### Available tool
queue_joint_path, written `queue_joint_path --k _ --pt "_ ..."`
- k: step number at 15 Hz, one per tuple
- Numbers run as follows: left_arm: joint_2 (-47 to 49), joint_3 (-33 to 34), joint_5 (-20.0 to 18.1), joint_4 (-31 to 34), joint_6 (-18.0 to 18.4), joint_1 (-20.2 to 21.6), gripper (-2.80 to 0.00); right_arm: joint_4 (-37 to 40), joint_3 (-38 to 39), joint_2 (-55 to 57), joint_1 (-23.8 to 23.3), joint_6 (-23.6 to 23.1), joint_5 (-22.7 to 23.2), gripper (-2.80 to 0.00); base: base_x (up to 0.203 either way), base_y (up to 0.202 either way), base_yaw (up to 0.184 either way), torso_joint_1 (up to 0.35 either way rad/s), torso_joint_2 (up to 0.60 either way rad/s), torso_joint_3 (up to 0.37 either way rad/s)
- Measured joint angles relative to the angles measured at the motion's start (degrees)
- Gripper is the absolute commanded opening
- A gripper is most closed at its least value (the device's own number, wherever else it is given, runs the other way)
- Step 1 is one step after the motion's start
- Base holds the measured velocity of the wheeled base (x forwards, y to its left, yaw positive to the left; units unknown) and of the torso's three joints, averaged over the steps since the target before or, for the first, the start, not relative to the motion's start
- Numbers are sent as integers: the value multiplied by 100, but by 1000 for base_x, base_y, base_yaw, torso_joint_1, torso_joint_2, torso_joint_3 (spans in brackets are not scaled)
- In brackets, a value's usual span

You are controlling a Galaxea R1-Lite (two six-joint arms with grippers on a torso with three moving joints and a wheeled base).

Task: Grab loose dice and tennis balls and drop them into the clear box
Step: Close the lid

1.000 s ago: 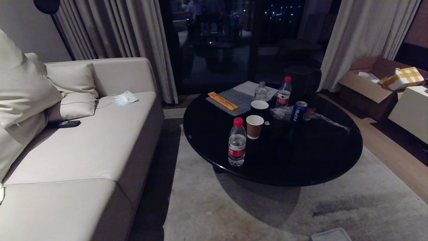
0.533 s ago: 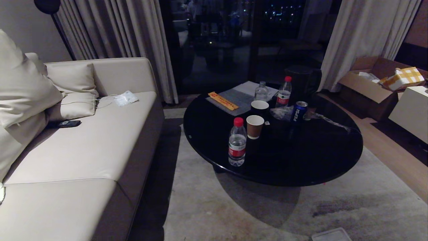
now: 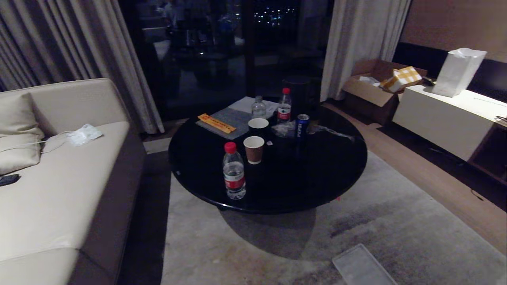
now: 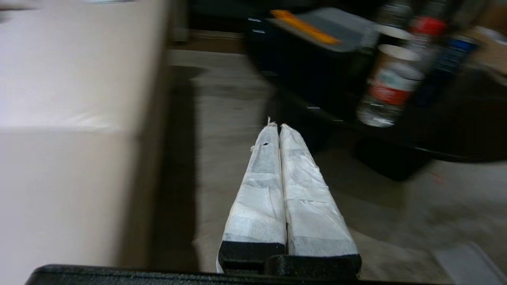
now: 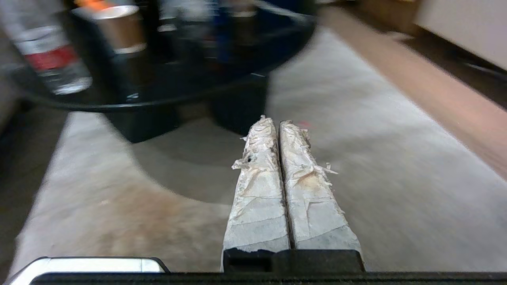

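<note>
Both grippers, left gripper point(image 4: 276, 126) and right gripper point(image 5: 272, 120), hang over the rug point(image 3: 396, 233) with taped fingers pressed together, holding nothing. Can't spot any dice, tennis balls or clear box; just a flat clear lid point(image 3: 362, 267), cut off at the edge.

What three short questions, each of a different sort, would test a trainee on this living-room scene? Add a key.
1. True or false: the brown paper cup stands on the round black table.
2. Which thing has a red cap: (a) the nearest water bottle, (b) the blue can, (c) the black cup?
3. Fill in: the orange strip lies on a grey ___.

Key: 1 true; 2 a; 3 mat.
</note>
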Motion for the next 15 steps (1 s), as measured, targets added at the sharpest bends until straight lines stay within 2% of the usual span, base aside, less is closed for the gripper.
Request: queue_joint_path --k 2,15 --pt "0 0 2 -1 -2 2 -280 0 0 0 0 -4 -1 -280 3 10 -98 -1 3 3" --pt "0 0 2 0 -2 2 -280 0 0 0 5 -4 -4 -280 0 0 0 0 0 -11"
